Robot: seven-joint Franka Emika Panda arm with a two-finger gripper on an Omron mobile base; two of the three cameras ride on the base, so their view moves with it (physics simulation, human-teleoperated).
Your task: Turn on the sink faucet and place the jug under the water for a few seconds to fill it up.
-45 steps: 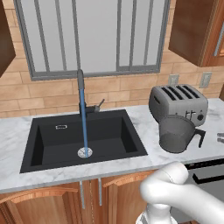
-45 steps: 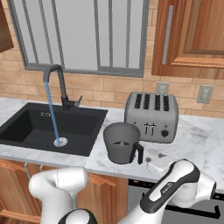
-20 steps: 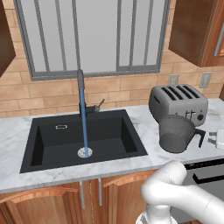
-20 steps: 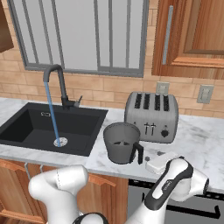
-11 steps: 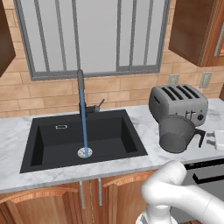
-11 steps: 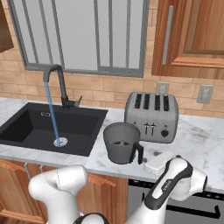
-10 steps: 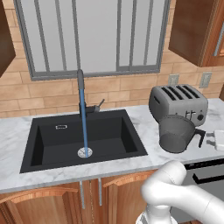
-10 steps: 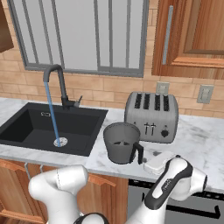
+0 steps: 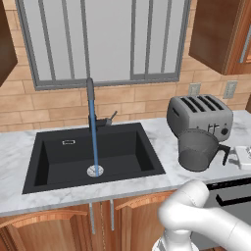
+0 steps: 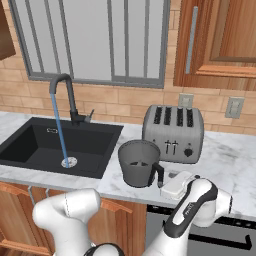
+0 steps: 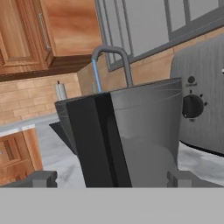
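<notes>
Jug (image 10: 139, 163): dark grey, tapered, black side handle (image 11: 98, 140); upright on the white marble counter (image 10: 220, 150), just in front of the toaster, right of the sink and well apart from the stream. Not yet lifted.

Gripper (image 11: 111, 178): jaws spread wide, holding nothing. Over the last two seconds it has closed in from the jug's right, at handle height; in the hand view the handle now sits between the two finger tips (image 11: 41, 178). Judgement: the approach is about finished and closing on the handle comes next.

Water (image 9: 94, 142): thin blue stream running straight down onto the drain. Unchanged over the same span, so the faucet step reads as done.

Sink faucet (image 10: 66, 97): tall, dark, bent spout, small lever at the base.

Sink (image 9: 54, 157): black basin, silver drain; nothing in it.

Toaster (image 10: 172, 132): silver, four slots, directly behind the jug; close enough to crowd a lift that drifts backward.

Route to the stream: leftward over the counter strip and the sink's rim; no object stands between. The faucet's neck rises behind the stream.

Surroundings: window (image 9: 108, 39), brick backsplash, wooden cabinets (image 10: 220, 40), wall outlets.
</notes>
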